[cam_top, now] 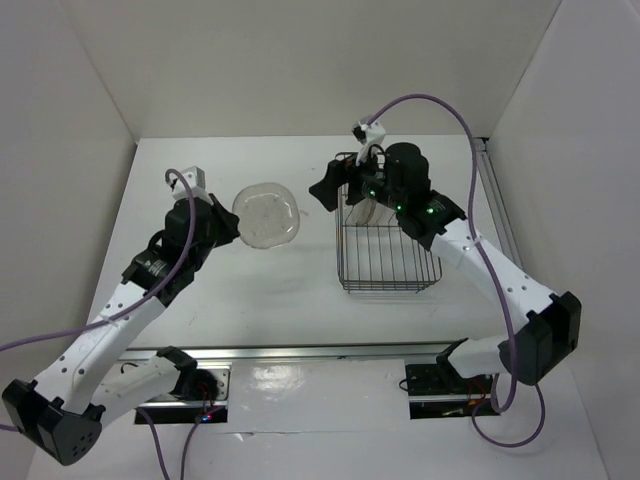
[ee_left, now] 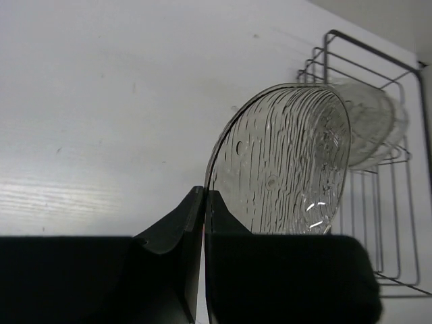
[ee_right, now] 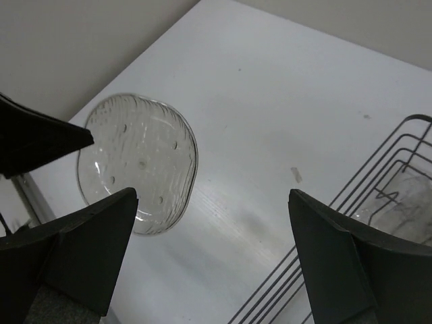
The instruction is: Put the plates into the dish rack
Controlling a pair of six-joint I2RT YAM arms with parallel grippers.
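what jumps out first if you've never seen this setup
The clear plate, pinched by its rim in the left gripper left of centre, catches the eye first. Next comes the dark wire dish rack right of centre, with a second clear plate already inside its far part, and the right gripper open at the rack's far left corner.

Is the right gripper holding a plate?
No, the right gripper is spread wide and empty; the left gripper pinches the clear plate.
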